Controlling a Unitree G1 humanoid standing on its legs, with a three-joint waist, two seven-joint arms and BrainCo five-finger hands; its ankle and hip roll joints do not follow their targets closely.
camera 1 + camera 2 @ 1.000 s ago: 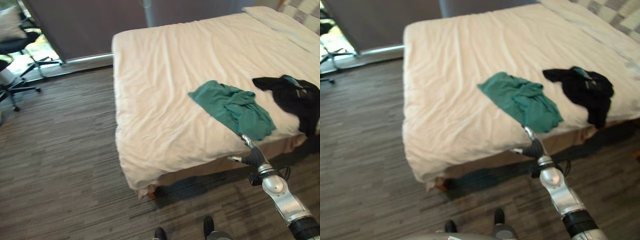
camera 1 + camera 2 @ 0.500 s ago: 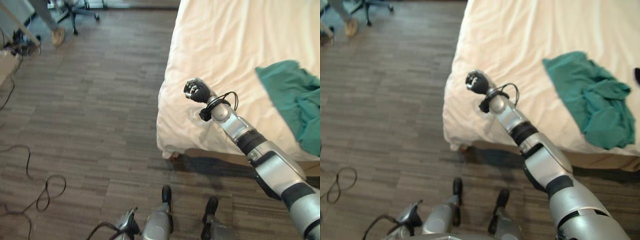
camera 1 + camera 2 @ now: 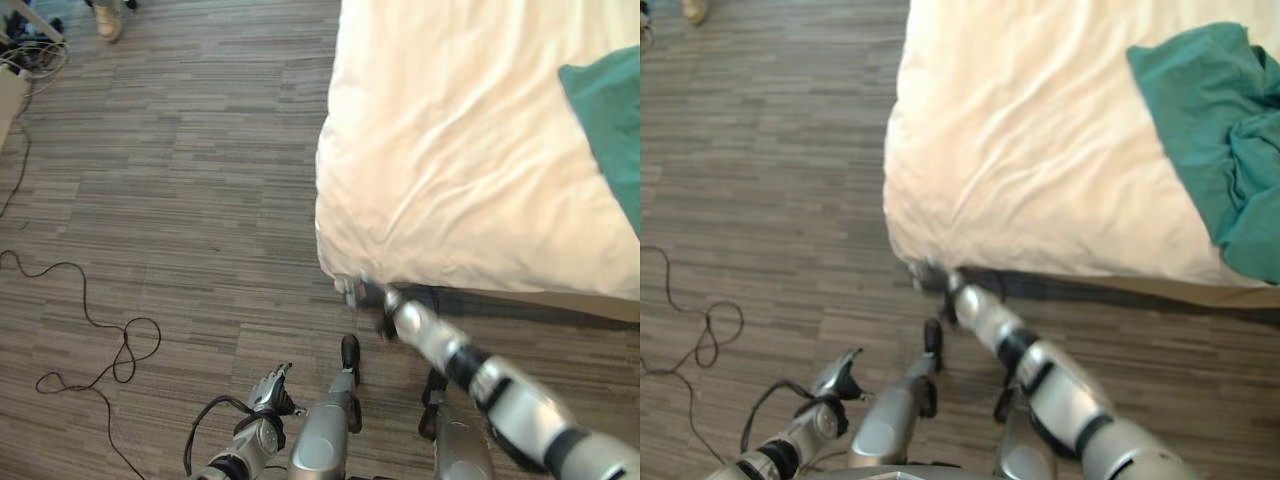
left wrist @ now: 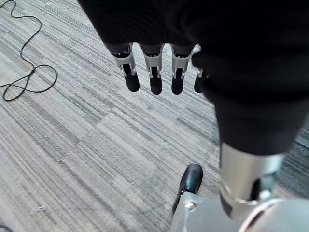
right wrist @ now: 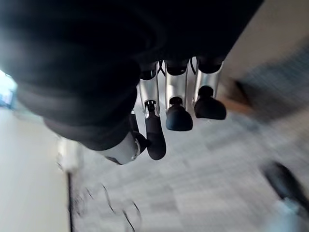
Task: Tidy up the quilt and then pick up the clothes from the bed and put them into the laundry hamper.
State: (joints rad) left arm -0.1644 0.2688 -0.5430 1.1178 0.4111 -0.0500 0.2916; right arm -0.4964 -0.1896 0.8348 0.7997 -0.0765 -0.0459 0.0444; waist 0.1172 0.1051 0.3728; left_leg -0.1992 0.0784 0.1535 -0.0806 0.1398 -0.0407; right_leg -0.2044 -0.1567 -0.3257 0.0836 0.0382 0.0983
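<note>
Your right hand (image 3: 362, 293) sits low at the near corner of the bed (image 3: 520, 295), right under the hanging edge of the quilt (image 3: 450, 170). That is where the quilt droops past the mattress, so the reach looks aimed at the corner to pull or square it. In the right wrist view the fingers (image 5: 176, 116) hang partly bent with bare floor (image 3: 180, 200) past them and no cloth clearly visible between them and the thumb. You may be holding the quilt's edge; the hand is nearly closed rather than loose. Whether a fingertip touches the quilt's edge cannot be told from the eye views.

Your left hand (image 3: 840, 378) hangs down at your side over the floor, well apart from the bed, fingers (image 4: 153, 72) straight and released. It is idle, and from there it can come in if the corner needs two hands.

The clothes wait on the bed. A green garment (image 3: 1215, 150) lies crumpled on top of the quilt, well beyond and to the right of your right hand. It lies on the very surface you are about to pull, so a hard tug at the corner may drag it along or bunch it.

The quilt looks fairly flat but creased near the corner, so the tidying seems unfinished.
</note>
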